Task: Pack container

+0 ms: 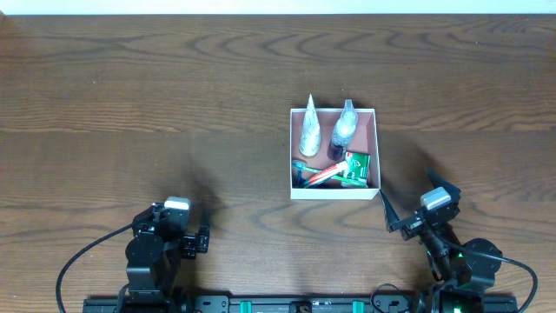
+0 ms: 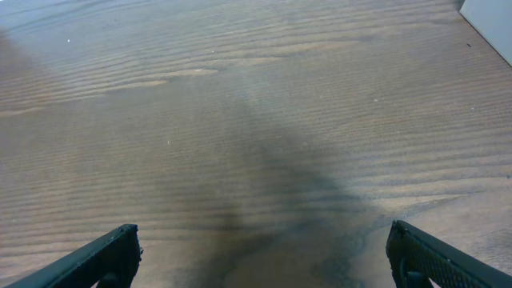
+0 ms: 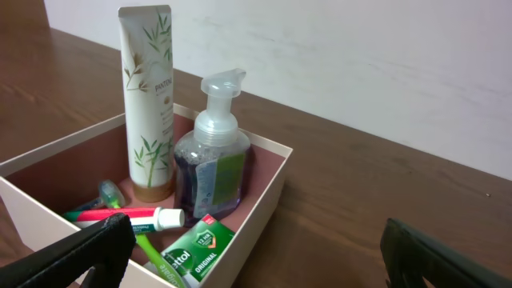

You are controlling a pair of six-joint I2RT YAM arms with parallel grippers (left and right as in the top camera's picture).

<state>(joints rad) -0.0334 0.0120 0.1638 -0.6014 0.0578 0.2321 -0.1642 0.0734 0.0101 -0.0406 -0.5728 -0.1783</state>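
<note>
The container [image 1: 378,148], a square shallow white box with a pink-brown inside, sits right of the table's middle. In it stand a white lotion tube [image 1: 309,128] and a clear pump bottle [image 1: 342,130]; a red toothpaste tube [image 1: 323,174], a green toothbrush [image 1: 303,168] and a green soap box [image 1: 357,168] lie at its near side. The right wrist view shows the box wall [image 3: 268,196], tube [image 3: 148,112], pump bottle [image 3: 212,160], toothpaste [image 3: 132,214] and soap box [image 3: 200,248]. My right gripper [image 1: 407,204] [image 3: 256,256] is open and empty, just near-right of the box. My left gripper [image 1: 187,233] [image 2: 264,256] is open and empty over bare wood.
The brown wooden table [image 1: 174,104] runs to a white strip at its far edge [image 1: 278,5]. A pale wall [image 3: 360,56] stands behind the table in the right wrist view. A white corner [image 2: 490,18] shows at the top right of the left wrist view.
</note>
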